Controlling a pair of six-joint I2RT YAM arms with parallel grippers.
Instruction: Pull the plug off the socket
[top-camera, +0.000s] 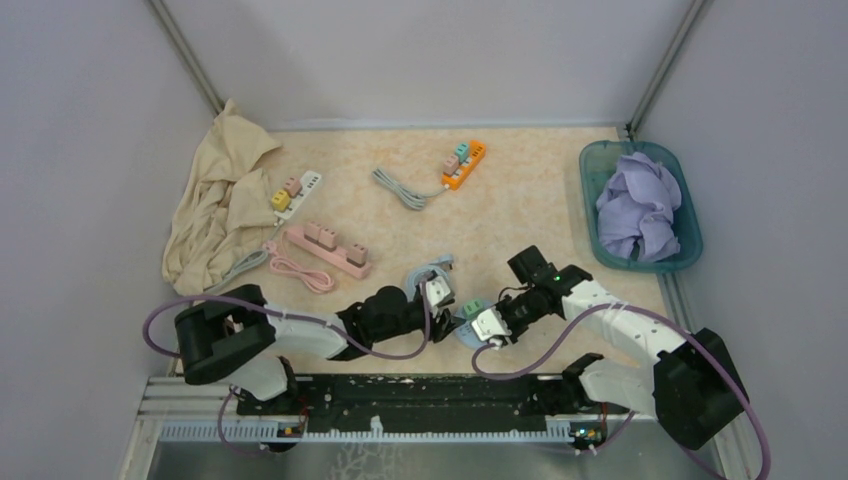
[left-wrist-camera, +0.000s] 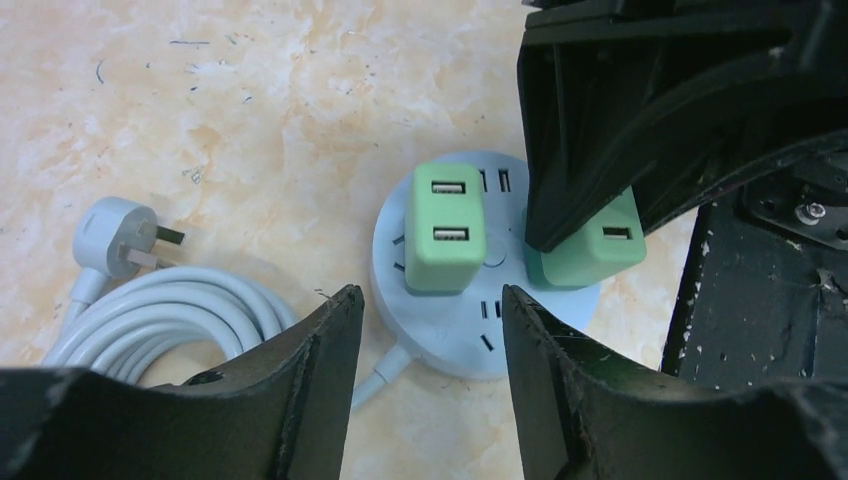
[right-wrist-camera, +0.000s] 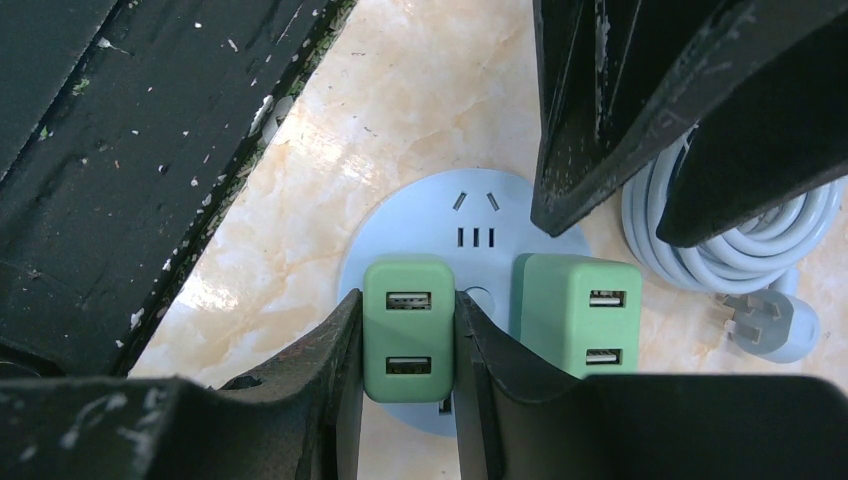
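Fingers of the right gripper pinch one green plug seated in the blue socket, lower centre of the top view; the left gripper hangs half open, empty, over the second plug

Near the front edge of the table you had the round socket between your two grippers, with two plugs side by side on it. Your right gripper touched both sides of one plug; the left gripper stood near the other plug. The coiled cable lay just behind the socket, three power strips further back, a cloth at back left, and a basket at back right.
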